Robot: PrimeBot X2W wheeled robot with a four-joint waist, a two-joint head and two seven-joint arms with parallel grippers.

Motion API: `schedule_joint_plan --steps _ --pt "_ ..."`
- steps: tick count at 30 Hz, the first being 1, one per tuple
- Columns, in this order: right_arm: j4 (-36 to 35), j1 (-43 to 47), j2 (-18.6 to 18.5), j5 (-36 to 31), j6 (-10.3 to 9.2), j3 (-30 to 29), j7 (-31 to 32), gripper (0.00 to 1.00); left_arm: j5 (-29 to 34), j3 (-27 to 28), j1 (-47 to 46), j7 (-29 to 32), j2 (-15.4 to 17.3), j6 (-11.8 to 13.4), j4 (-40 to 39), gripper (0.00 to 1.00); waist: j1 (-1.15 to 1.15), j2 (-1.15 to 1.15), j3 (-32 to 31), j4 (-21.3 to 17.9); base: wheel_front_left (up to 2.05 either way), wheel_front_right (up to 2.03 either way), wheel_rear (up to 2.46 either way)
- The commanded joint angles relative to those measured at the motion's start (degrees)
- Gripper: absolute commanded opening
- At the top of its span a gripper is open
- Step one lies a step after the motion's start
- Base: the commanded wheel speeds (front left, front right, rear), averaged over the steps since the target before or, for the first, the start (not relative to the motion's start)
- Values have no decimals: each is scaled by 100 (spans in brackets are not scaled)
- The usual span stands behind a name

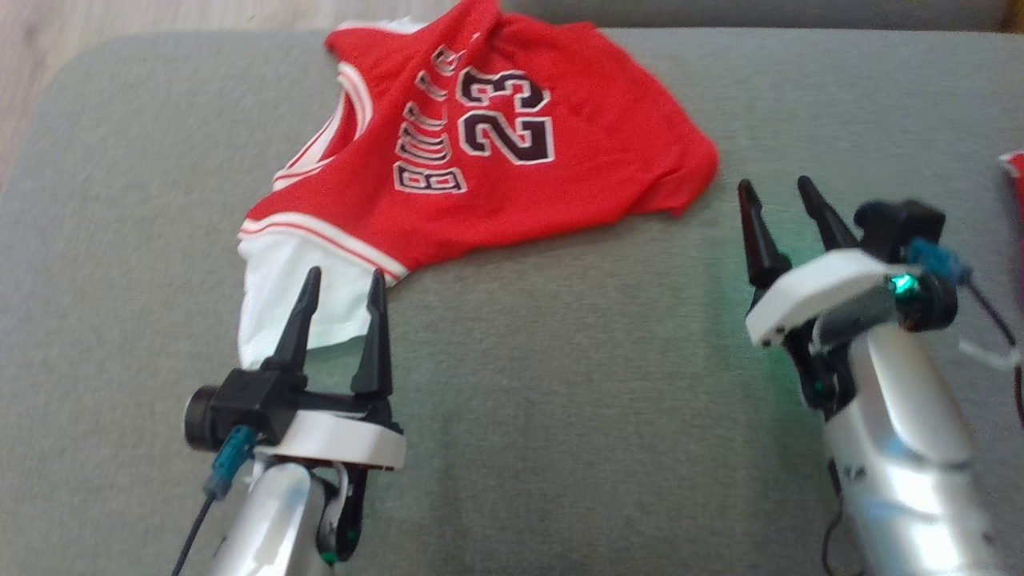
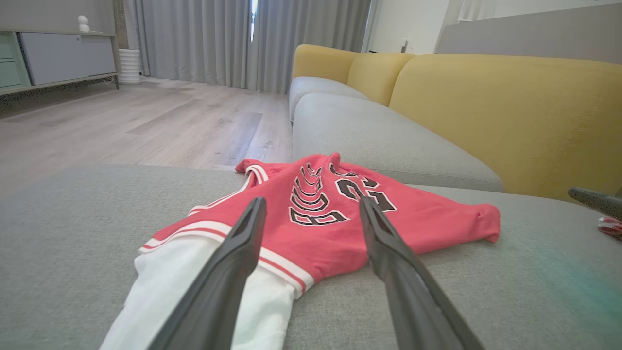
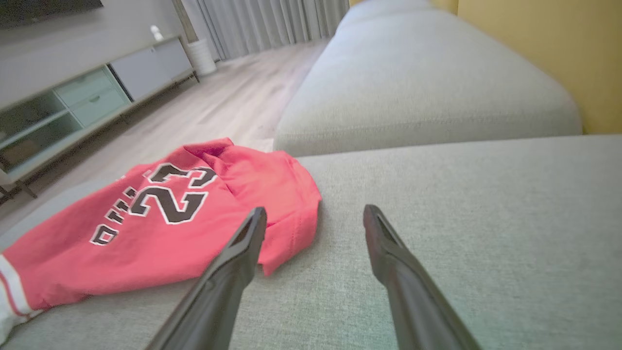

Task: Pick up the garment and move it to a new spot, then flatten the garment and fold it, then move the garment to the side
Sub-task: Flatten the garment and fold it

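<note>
The red cloth jersey with a black 23 (image 1: 480, 160) lies rumpled on the grey sofa cushion (image 1: 560, 384), not flat or folded (nearly all is left). The left gripper (image 1: 344, 276) at its 7 o'clock, the right gripper (image 1: 776, 186) at 3 o'clock: fingers wide open, holding nothing.

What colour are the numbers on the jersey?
The 23 on the red jersey is black with a white outline, clearest in the head view.

forearms (image 1: 904, 448): silver | wrist plates (image 1: 816, 292): white | fingers (image 1: 300, 320): black, tapered | connectors (image 1: 228, 468): teal | LED (image 1: 902, 283): green
</note>
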Motion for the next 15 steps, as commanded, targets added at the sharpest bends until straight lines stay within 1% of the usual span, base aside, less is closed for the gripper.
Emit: schedule_joint_plan --steps 1,3,8,10,14,15 --pt "153 -404 -9 -26 -5 48 155 100 55 122 -259 -61 -1 -53 -135 100 -1 0 203 230 0 0 0" --pt "559 -709 -9 56 -5 -28 320 100 56 80 -321 -61 -26 -81 -116 100 -1 0 282 338 0 0 0" --pt "1447 -1335 -15 -40 -5 -284 469 100 33 -32 -438 -61 -61 -116 -74 100 -1 0 435 566 0 0 0" --pt "1754 -1515 -39 -82 -5 -345 473 100 19 -78 -468 -61 -67 -116 -61 100 -1 0 476 630 0 0 0" --pt "2235 -1793 -67 -154 -5 -280 354 100 -48 -177 -511 -61 -72 -105 -45 100 -1 0 537 704 0 0 0" --pt "2338 -1851 -75 -175 -5 -235 322 91 -72 -201 -517 -61 -73 -95 -46 100 -1 0 549 710 0 0 0"
